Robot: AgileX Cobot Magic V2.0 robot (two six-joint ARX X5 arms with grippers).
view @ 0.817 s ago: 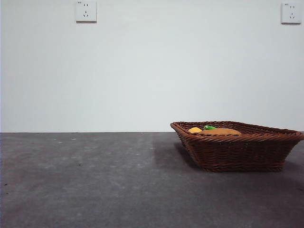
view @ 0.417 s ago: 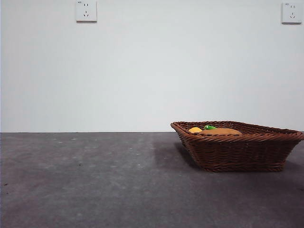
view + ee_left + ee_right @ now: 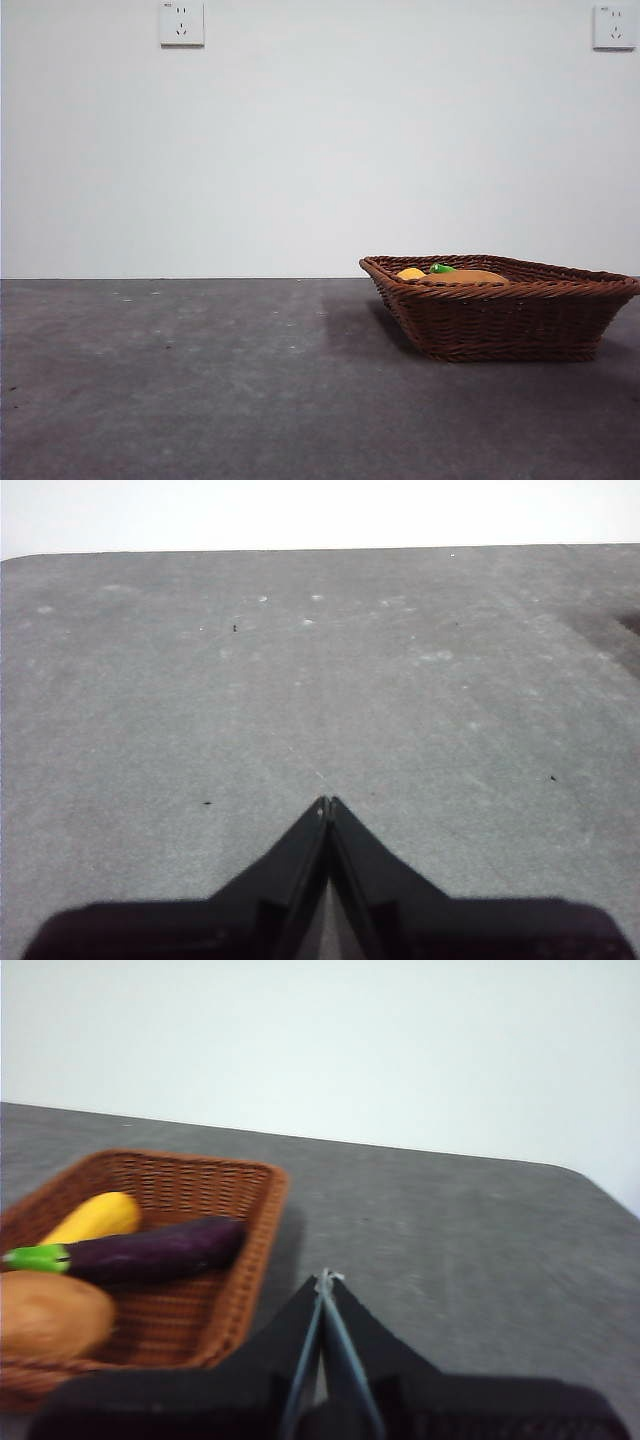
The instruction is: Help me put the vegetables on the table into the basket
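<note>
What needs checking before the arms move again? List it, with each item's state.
1. Potato in the basket: ok.
2. Eggplant in the basket, lying between potato and yellow piece: ok.
3. Yellow piece in the basket: ok.
4. Table free of leftover vegetables: ok in all three views, though ground outside them cannot be told.
5. Left gripper empty, jaws shut, over bare table: ok.
6. Right gripper empty, jaws shut, beside the basket and apart from it: ok.
</note>
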